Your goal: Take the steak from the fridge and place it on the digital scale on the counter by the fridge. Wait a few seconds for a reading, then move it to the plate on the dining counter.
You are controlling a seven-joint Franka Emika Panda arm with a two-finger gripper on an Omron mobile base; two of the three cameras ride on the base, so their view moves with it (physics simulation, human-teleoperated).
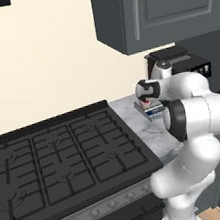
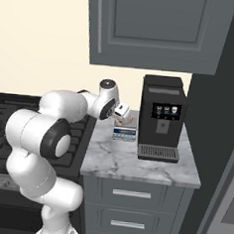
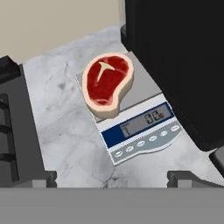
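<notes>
Red round steak [image 3: 107, 83] with pale tan rim and white marbling lies flat on the small silver-grey digital scale [image 3: 144, 87], toward its left rear corner, overhanging the edge a bit. Blue display faces front. Scale sits on the narrow grey-white marble desk [image 3: 65, 131], between the black gas stove [image 1: 60, 161] and the black boxy coffee machine [image 2: 161, 117]. Gripper [image 3: 112, 177] hovers above, fingers [image 3: 183, 178] spread apart, released, grasping nothing.
</notes>
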